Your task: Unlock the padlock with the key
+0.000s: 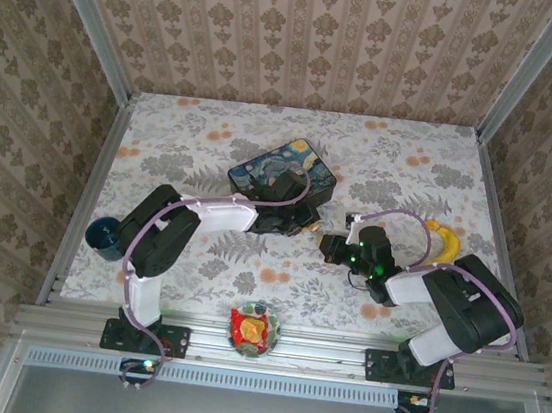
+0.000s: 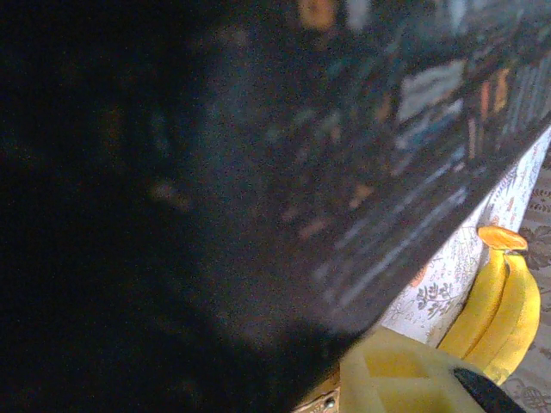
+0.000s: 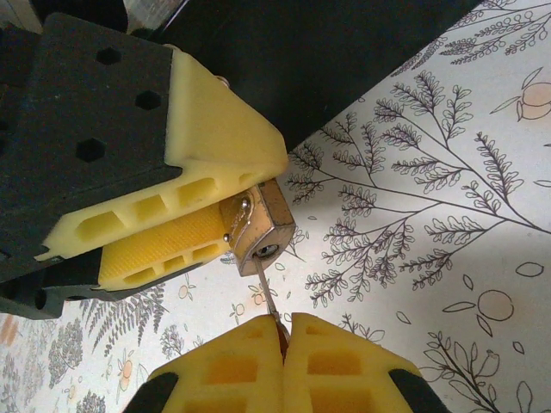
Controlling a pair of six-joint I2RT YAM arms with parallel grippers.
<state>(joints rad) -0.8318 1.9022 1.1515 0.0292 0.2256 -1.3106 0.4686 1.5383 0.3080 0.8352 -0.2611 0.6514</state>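
In the right wrist view my left gripper [image 3: 244,205] is shut on the small brass padlock [image 3: 274,217], which sticks out from between its yellow fingers [image 3: 164,234] with the keyhole facing my right gripper. Those fingers hide the shackle. My right gripper [image 3: 282,323] is shut on the key [image 3: 266,288], whose thin silver blade reaches into the keyhole. From above, the two grippers meet mid-table, left gripper [image 1: 300,224] and right gripper [image 1: 331,246], with the padlock [image 1: 313,227] between them. A corner of the padlock [image 2: 319,402] shows in the left wrist view beside one yellow finger [image 2: 400,379].
The Starry Night tin [image 1: 282,173] stands just behind the left gripper and darkens the left wrist view. A yellow banana [image 1: 443,241] lies at the right, a dark blue cup [image 1: 104,236] at the left edge, and a bowl of red and yellow items [image 1: 254,330] at the front.
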